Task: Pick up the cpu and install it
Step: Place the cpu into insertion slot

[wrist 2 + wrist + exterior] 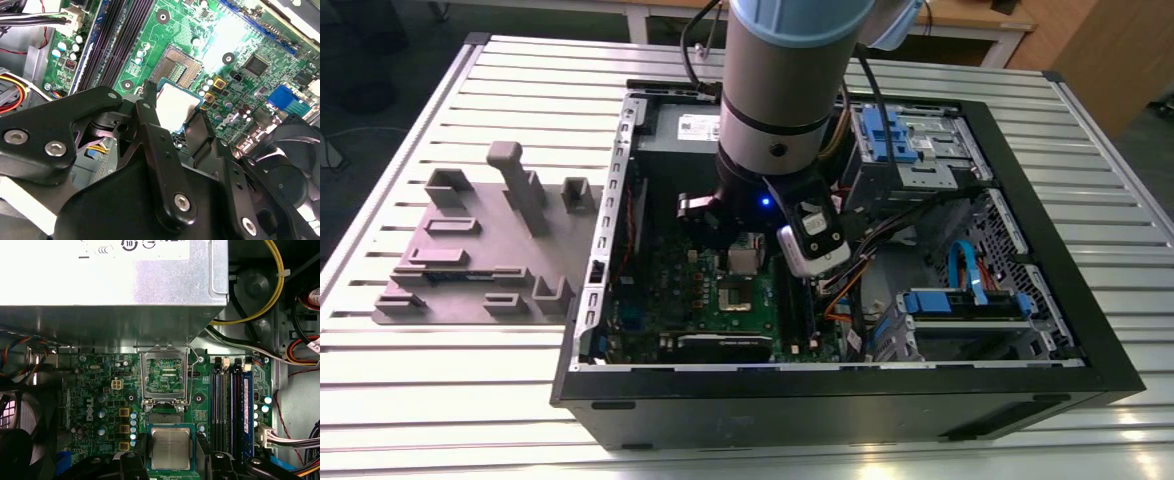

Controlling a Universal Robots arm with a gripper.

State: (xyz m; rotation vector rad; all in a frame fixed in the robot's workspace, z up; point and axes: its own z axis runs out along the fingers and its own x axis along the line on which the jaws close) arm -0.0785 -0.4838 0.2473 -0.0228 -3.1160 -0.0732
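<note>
While the grey fixture [467, 260] lies at the exterior view's left, the open computer case [854, 405] holds the green motherboard [707, 290]; the arm [774, 100] reaches down into it, its gripper [174, 109] clamping the cpu [177, 101] near the socket [177, 67].

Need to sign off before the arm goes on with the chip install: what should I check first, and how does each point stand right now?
1. Chip gripped: ok; the tool is shut on two opposite edges.
2. Socket empty: ok; its contacts lie bare in the second wrist view.
3. Socket's metal frame flipped open: ok in the first wrist view.
4. Chip seated: not ok; the tool holds it outside the socket, over the green board.
5. Chip's corners matched to the socket: cannot tell.
</note>
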